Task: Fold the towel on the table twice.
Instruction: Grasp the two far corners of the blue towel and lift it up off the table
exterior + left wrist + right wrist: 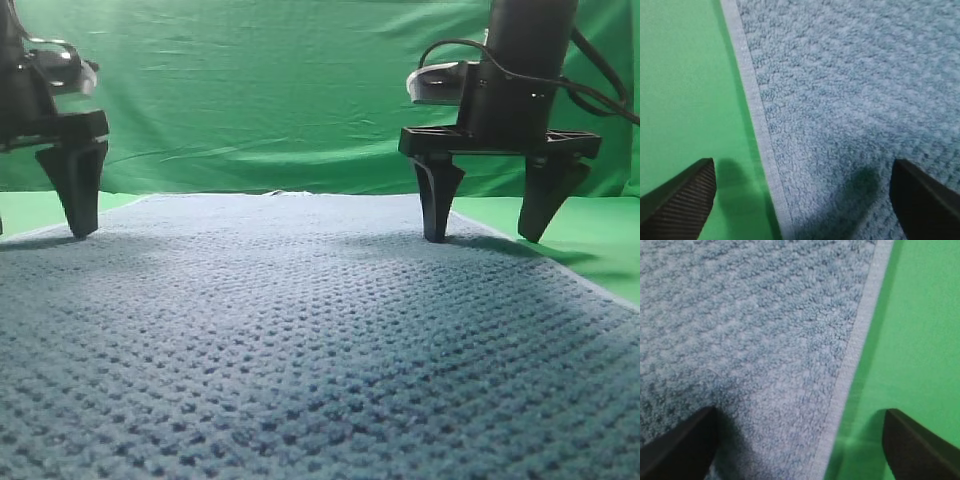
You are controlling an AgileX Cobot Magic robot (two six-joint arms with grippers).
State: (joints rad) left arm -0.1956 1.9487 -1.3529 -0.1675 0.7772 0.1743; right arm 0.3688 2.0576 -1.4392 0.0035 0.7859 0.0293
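The grey-blue waffle-knit towel (pixel 300 340) lies spread flat on the bright-green table (pixel 595 245). My left gripper (pixel 40 230) is open at the towel's far left edge. In the left wrist view (pixel 800 200) it straddles the pale hem (pixel 752 95), one finger over the table (pixel 685 75) and one over the towel (pixel 850 75). My right gripper (pixel 483 238) is open at the far right edge. In the right wrist view (pixel 800 445) it straddles the hem (pixel 860 335), between towel (pixel 740 315) and table (pixel 925 315). Both are empty, with tips close to the surface.
A wrinkled green cloth backdrop (pixel 280 80) hangs behind the table. Black cables (pixel 600 95) run off the right arm. Bare table shows to the left (pixel 30 210) and right of the towel.
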